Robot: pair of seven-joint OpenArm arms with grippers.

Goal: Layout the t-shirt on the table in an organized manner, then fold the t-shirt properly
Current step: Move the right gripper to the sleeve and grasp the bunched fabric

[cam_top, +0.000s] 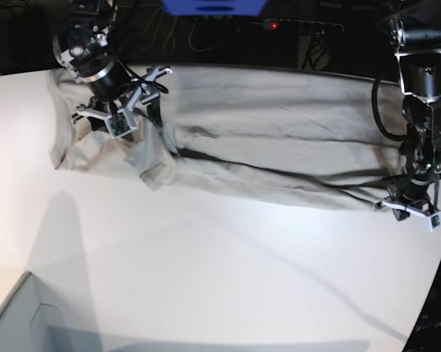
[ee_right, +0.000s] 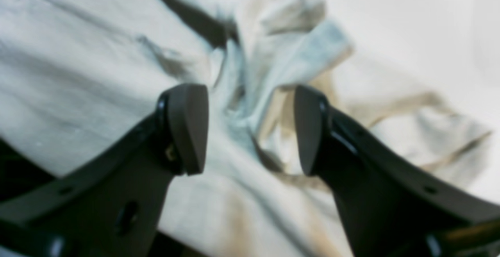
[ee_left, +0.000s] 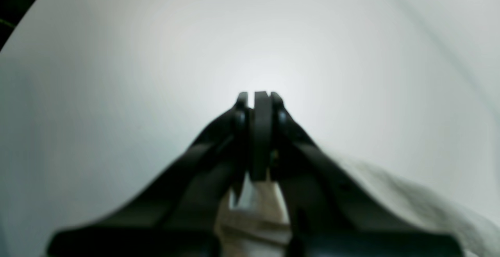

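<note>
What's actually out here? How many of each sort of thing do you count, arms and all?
T-shirt: 1
Table: 1
Robot arms: 2, the left gripper and the right gripper
Grey box corner: 1
Total: 5

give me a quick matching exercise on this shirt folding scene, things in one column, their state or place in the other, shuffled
Things:
1. left gripper
2. right gripper
3. light grey-beige cotton t-shirt
4. grey box corner

States or places:
A. stretched across the far part of the white table
B. open above bunched cloth
C. base view's lower left corner
D. shut on cloth

Pairs: 1-D, 2-B, 3-A, 4-C
</note>
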